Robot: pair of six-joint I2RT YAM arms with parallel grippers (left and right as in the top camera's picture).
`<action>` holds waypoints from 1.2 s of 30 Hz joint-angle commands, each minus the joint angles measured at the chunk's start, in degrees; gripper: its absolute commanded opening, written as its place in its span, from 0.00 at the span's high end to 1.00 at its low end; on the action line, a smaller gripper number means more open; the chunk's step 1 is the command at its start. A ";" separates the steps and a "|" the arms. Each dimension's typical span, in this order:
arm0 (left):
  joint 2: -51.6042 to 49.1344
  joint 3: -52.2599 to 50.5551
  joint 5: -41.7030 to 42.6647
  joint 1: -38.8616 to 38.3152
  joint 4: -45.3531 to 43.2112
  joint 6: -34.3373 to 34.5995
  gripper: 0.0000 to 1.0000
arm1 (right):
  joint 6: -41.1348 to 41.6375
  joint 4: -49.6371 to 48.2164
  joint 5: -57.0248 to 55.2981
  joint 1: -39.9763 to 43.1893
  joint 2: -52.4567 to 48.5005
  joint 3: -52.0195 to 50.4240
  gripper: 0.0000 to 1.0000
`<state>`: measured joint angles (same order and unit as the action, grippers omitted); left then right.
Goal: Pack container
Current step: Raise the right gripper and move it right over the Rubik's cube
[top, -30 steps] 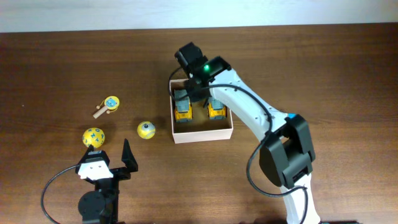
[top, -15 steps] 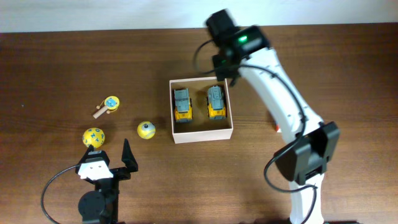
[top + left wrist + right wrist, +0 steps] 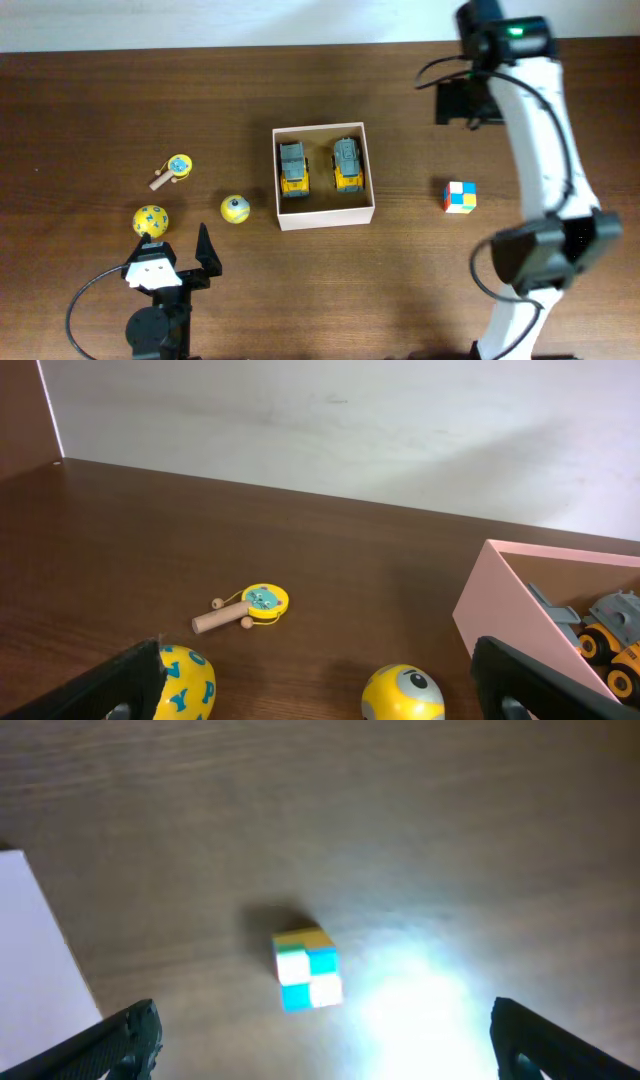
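The container is a square shallow box at mid-table, with two yellow-and-grey toy trucks side by side inside. My right gripper hovers open and holds nothing, behind and to the right of the box. Its wrist view looks down on a coloured cube beyond the gripper. The cube lies right of the box. My left gripper rests open at the front left. Between its fingers, a lettered yellow ball and a yellow ball with an eye lie close ahead.
A small wooden rattle with a yellow disc lies left of the box, also in the left wrist view. The lettered ball and the eyed ball sit at the front left. A wall of the box fills the left wrist view's right side.
My right gripper has left the back of the container, swung right toward the far edge and opened. Both trucks stay in the box. The left arm has not moved.
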<state>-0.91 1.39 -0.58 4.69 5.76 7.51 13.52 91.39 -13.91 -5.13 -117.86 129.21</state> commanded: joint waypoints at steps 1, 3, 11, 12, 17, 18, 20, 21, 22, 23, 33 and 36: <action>-0.15 -0.39 0.81 0.35 -0.20 -0.92 0.01 | 0.39 2.16 2.82 2.36 8.31 0.96 0.01; -0.15 -0.39 0.81 0.35 -0.20 -0.92 0.01 | -0.24 2.75 4.48 3.34 9.77 0.66 0.01; -0.15 -0.39 0.81 0.35 -0.20 -0.92 0.01 | -1.33 1.64 5.99 3.69 12.57 -9.62 0.01; -0.15 -0.39 0.81 0.35 -0.20 -0.92 0.01 | -1.33 0.46 6.01 3.69 13.16 -12.44 0.01; -0.15 -0.39 0.81 0.35 -0.20 -0.92 0.01 | -2.58 -10.29 9.79 3.67 18.58 -30.05 0.01; -0.15 -0.39 0.81 0.35 -0.20 -0.92 0.01 | -2.60 -13.46 10.82 3.72 20.11 -34.34 0.01; -0.15 -0.39 0.81 0.35 -0.20 -0.92 0.01 | -2.82 -18.93 11.91 3.72 22.56 -41.51 0.01; -0.15 -0.39 0.81 0.35 -0.20 -0.92 0.01 | -2.80 -21.03 12.02 3.72 23.37 -44.30 0.01; -0.15 -0.39 0.81 0.35 -0.20 -0.92 0.01 | -2.82 -23.30 12.04 3.72 24.15 -47.36 0.01; -0.15 -0.39 0.81 0.35 -0.20 -0.92 0.01 | -3.21 -25.70 12.11 3.72 24.63 -50.56 0.01; -0.15 -0.39 0.81 0.35 -0.20 -0.92 0.01 | -5.22 -43.91 14.71 3.72 24.61 -67.93 0.00; -0.15 -0.39 0.81 0.35 -0.20 -0.92 0.01 | -5.18 -47.25 13.35 3.72 24.61 -69.70 0.00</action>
<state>-1.02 1.39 -0.56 4.69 5.76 7.51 8.84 45.52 -0.30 -1.56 -94.06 60.62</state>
